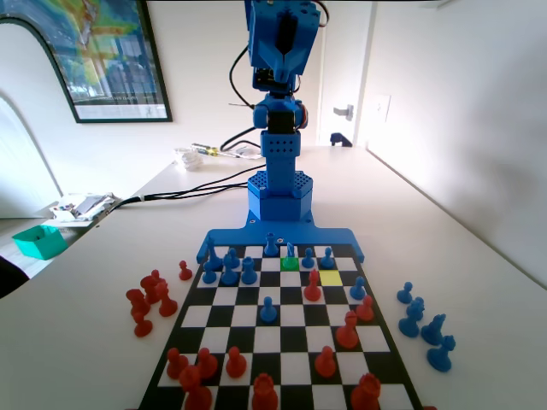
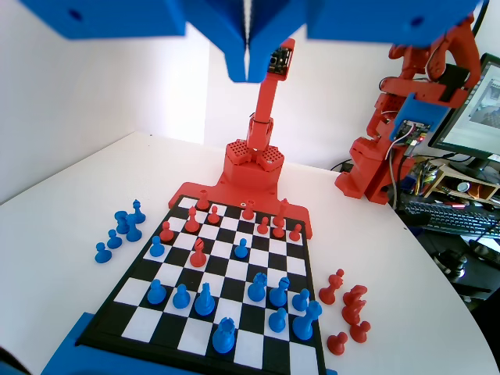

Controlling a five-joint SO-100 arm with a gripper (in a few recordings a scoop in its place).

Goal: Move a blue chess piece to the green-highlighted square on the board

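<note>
The board lies in front of the blue arm. Its green-highlighted square is in the second row from the arm, left of a yellow square. A blue chess piece stands at the green square's far edge; whether its base rests on the green I cannot tell. More blue pieces cluster in the far rows, and one stands alone mid-board. My gripper hangs high above the board, jaws shut together with nothing between them. The wrist view has the blue pieces in the near rows.
Red pieces fill the near rows of the fixed view. Captured red pieces lie off the board's left, captured blue ones off its right. A green box and cables sit at the table's left.
</note>
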